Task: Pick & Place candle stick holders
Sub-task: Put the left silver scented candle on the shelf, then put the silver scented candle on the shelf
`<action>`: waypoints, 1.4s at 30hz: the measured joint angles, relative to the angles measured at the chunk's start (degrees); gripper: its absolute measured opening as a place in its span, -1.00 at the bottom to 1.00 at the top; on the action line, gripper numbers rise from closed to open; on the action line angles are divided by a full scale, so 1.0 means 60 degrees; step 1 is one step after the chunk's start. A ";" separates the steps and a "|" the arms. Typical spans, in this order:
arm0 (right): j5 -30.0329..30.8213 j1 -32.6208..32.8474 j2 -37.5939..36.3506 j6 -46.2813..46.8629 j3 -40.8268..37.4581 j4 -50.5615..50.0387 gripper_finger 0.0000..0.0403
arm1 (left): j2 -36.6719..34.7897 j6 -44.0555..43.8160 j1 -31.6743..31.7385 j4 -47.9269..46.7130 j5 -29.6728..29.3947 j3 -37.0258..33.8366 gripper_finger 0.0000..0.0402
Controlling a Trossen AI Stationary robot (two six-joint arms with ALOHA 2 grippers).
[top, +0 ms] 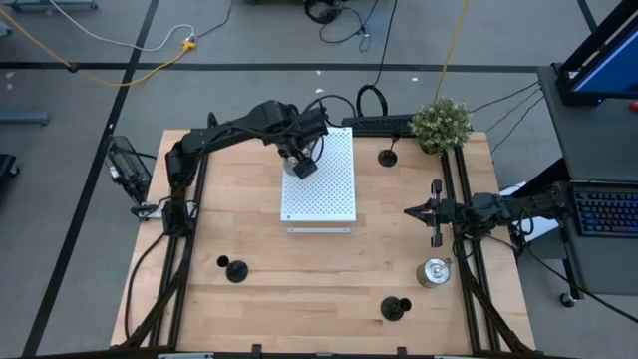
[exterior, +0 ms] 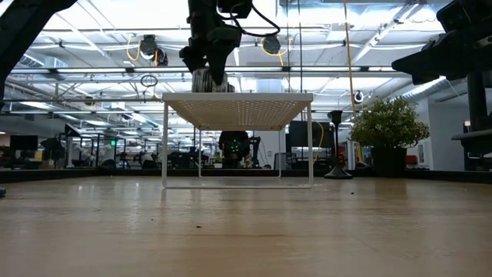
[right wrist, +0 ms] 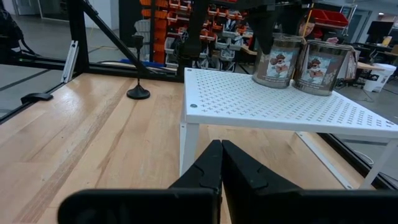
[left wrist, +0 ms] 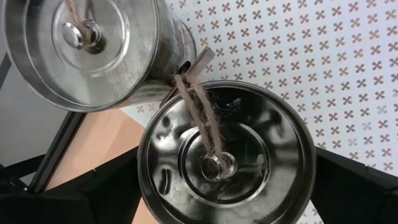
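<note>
Step in hand: the left tool (top: 297, 164) hangs over the far left part of the white board (top: 329, 194), its fingers spread wide around a silver holder (left wrist: 227, 152) that stands on the board; this looks like the release after setting it down.
Left tool state: wide, fingers standing to either side of the tin and, as far as the wrist view shows, not pressing it.
Second silver holder (left wrist: 87, 50): also on the board, just beside the first one, perhaps touching it; both show side by side in the right wrist view (right wrist: 277, 59) (right wrist: 320, 65).
Third silver holder (top: 435, 271): on the surface at the near right, by the right rail.
Black holders: one at the far right near the plant (top: 387, 157), one at the near left (top: 236, 270), one near the front edge (top: 396, 308); all on the surface, well apart.
Right tool (top: 410, 211): closed tight, empty, waiting at the right side of the surface.
Doing it well: lift straight up with the fingers kept wide, so neither one drags the tin or knocks its neighbour; mind the twine loop on the lid, which could catch.
Hard to make out: from above the arm covers both tins on the board; whether the two tins touch cannot be settled; the level view shows only a sliver of them beneath the tool.
</note>
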 joint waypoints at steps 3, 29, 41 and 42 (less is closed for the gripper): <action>0.0003 0.0000 0.0000 -0.0004 0.0000 0.0000 -1.00 | -0.0014 0.0000 0.0000 -0.0009 0.0006 0.0045 0.86; 0.0000 0.0003 0.0000 -0.0003 0.0000 -0.0004 -1.00 | -0.0888 -0.0031 0.0055 0.0498 0.0454 0.0050 0.98; 0.0002 0.0004 0.0000 -0.0001 0.0000 -0.0004 -1.00 | -0.3095 0.0097 0.0016 0.1307 0.0257 0.0053 0.84; 0.0002 0.0000 0.0000 -0.0004 0.0000 -0.0003 -1.00 | -0.3268 0.0148 0.0014 0.1310 0.0238 0.0053 0.84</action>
